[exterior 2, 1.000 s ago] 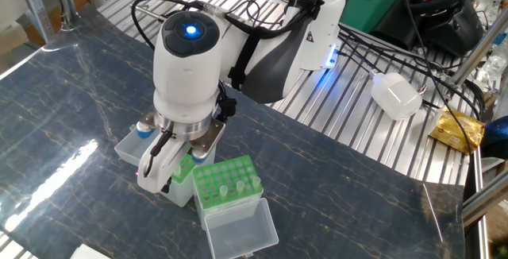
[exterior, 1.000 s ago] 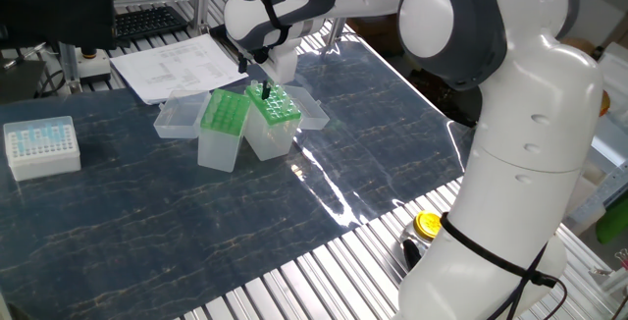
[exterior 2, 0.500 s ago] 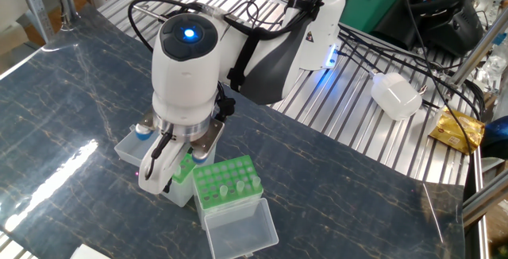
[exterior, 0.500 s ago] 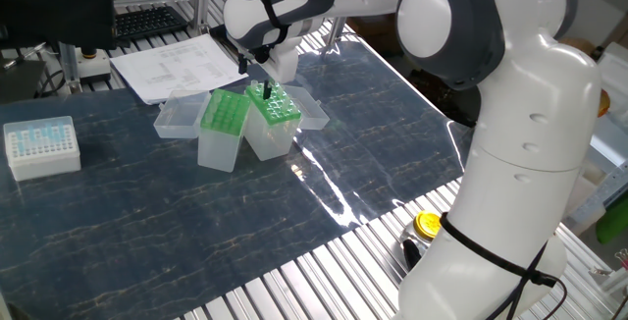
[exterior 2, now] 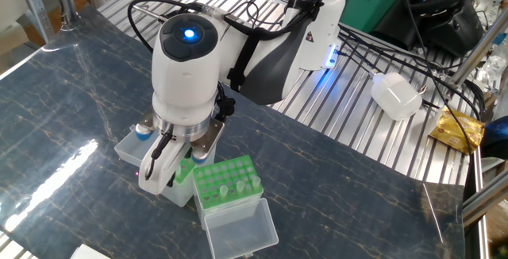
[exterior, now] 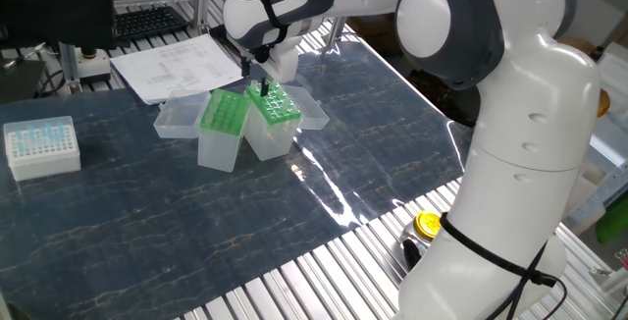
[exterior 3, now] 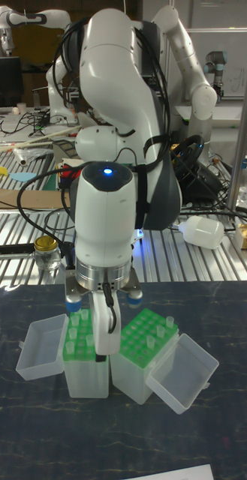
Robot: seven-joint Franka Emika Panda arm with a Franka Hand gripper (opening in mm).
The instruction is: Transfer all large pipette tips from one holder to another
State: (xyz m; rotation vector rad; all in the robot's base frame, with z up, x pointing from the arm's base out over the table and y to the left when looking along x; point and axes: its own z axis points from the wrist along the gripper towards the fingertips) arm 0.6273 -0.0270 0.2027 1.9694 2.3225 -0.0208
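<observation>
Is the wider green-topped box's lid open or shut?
Open: the wider box has its clear lid hinged back beside it.

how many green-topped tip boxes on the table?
2. The wider box sits under the arm with its lid open. The narrower box stands right beside it, on the white box's side. None appear hidden.

A dark marbled table top (exterior: pixel 147 222) catches bright glare — it rests on ribbed metal slats (exterior 2: pixel 357 124). Behind, cluttered benches, a keyboard (exterior: pixel 147 21), another white arm (exterior 3: pixel 187 52) — and a monitor (exterior 3: pixel 4 75).
</observation>
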